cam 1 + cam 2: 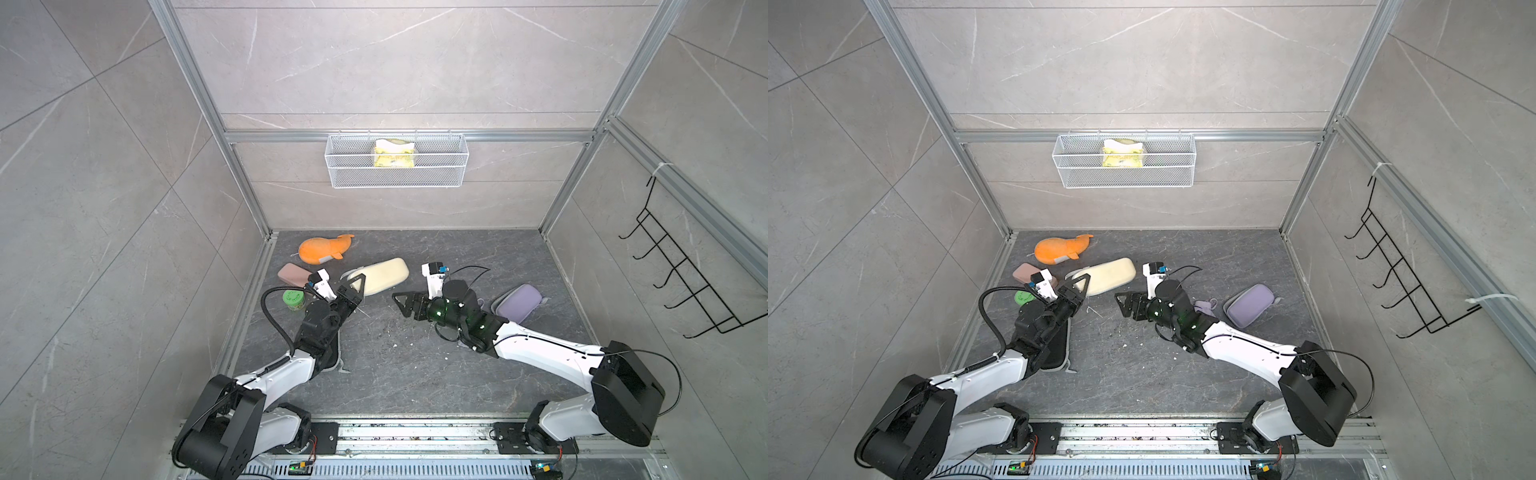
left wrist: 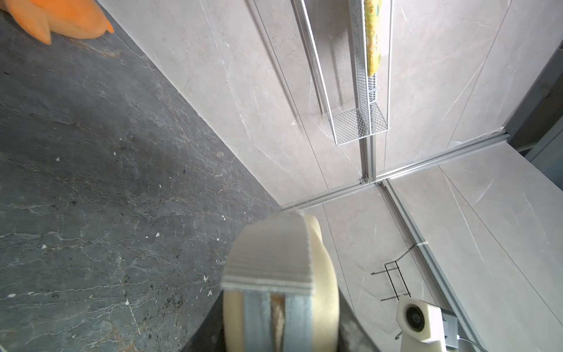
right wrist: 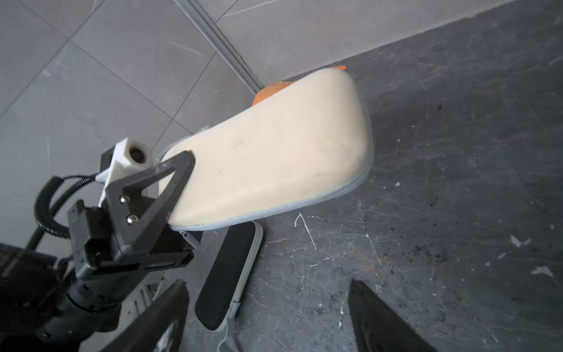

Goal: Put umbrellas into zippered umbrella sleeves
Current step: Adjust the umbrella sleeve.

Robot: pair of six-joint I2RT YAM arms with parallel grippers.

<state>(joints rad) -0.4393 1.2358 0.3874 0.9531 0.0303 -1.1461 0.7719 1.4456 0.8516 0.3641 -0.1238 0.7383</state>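
Top views: the cream sleeve (image 1: 384, 274) (image 1: 1113, 273) is held up over mid-floor, and the left gripper (image 1: 357, 287) (image 1: 1084, 282) is clamped on its near end. Behind the sleeve, toward the back wall, lies the whale (image 1: 322, 250) (image 1: 1054, 250). A pink case (image 1: 291, 272) (image 1: 1023, 271) and a green jar (image 1: 293, 298) (image 1: 1023, 297) lie off its gripped end, partly covered by the left wrist. The right gripper (image 1: 399, 301) (image 1: 1121, 299), jaws spread and empty, points at the sleeve from near by, not touching. The lavender sleeve (image 1: 517, 303) (image 1: 1250, 305) lies well apart, past the right arm. In a top view the black sleeve (image 1: 1059, 351) peeks out under the left arm.

Left wrist view: the cream sleeve's (image 2: 326, 289) gripped end looms close and blurred, grey zip edging toward the lens. The whale (image 2: 61, 15) and the wall basket (image 2: 362, 115) show beyond it.

Right wrist view: only here the black sleeve (image 3: 227, 274) shows plainly, its end just beside the cream sleeve's (image 3: 274, 158) gripped end. The left gripper (image 3: 178, 175) lays one finger on that sleeve's top. The whale (image 3: 268, 91) is an orange sliver behind it. The right gripper (image 3: 268, 283) frames floor and the black sleeve's strap end.
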